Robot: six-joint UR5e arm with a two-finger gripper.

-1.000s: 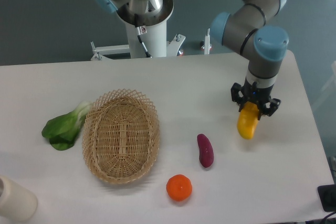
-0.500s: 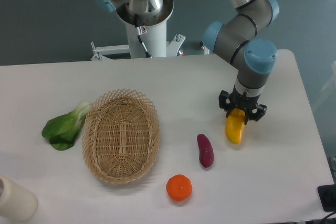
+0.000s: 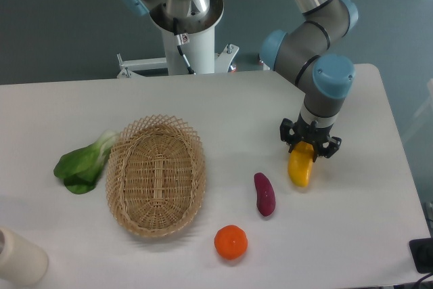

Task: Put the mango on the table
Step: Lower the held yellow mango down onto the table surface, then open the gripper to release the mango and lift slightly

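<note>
Gripper [image 3: 310,145] points straight down over the right half of the table [image 3: 223,99], black fingers closed on the far end of the mango [image 3: 300,168]. Jaw gap is narrow, just the width of the fruit's far end; fingers sit on either side of it.

Mango: glossy yellow with an orange tint, held nearly flat, long axis pointing toward the camera. A faint shadow lies under and to the right of its near tip. Cannot tell whether the tip touches the surface or hangs just above it.

Arm pose: silver forearm comes down from the top of the view, bends through a grey elbow joint with light-blue caps, then the last wrist link drops vertically to the gripper. The blue wrist cap faces the camera directly above the gripper. The arm's base column stands behind the table's far edge, left of centre.

Other things on the table:
- purple tuber [image 3: 264,193], lying left of the mango and slightly nearer the camera, near it but apart.
- orange [image 3: 231,242], nearer the camera than the tuber, toward the front edge.
- oval wicker basket [image 3: 156,175], left of centre, well apart from the mango.
- leafy green vegetable [image 3: 84,162], just beside the basket's left rim, its pale stalk end close to the weave.
- pale cylinder [image 3: 20,257] at the front left corner, partly cut off by the frame edge.
</note>
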